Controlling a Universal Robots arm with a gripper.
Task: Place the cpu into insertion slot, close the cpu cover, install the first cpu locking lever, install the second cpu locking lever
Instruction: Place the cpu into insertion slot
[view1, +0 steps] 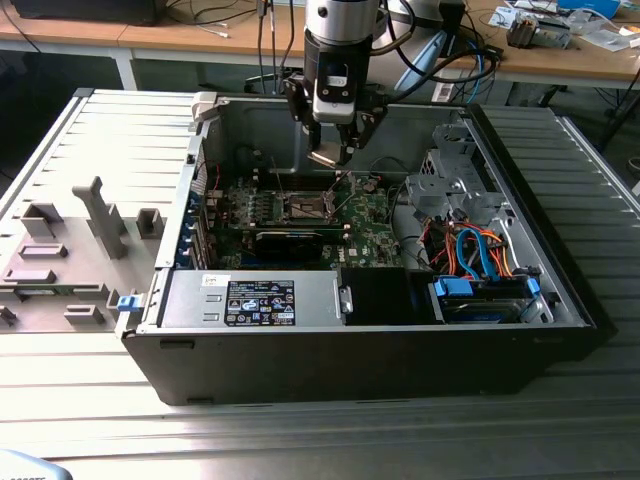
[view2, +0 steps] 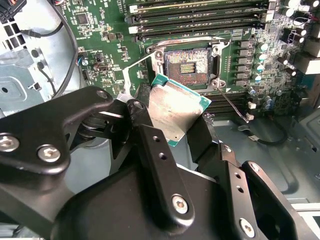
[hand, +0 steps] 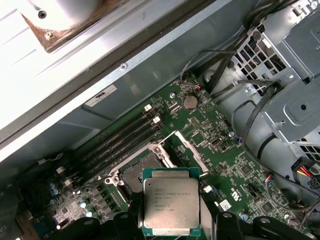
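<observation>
My gripper (view1: 333, 150) hangs inside the open computer case, shut on the cpu (view1: 325, 157). The cpu (view2: 175, 110) is a flat square chip with a silver-grey top, pinched at two opposite edges by the black fingers (view2: 202, 137). It hovers tilted a little above the green board, close beside the insertion slot (view2: 187, 67), which lies bare with its brownish centre showing. In the first wrist view the cpu (hand: 171, 202) sits just off the insertion slot (hand: 137, 172), and the cpu cover (hand: 189, 150) stands swung open next to it. A thin wire locking lever (view2: 230, 102) sticks out, unlatched.
Memory slots (view2: 200, 15) run along one side of the socket. A long black card (view1: 290, 240) lies in front of it in the exterior view. A drive cage (view1: 455, 180) and coloured cables (view1: 475, 250) fill the exterior view's right. A grey fixture plate (view1: 70, 250) lies left.
</observation>
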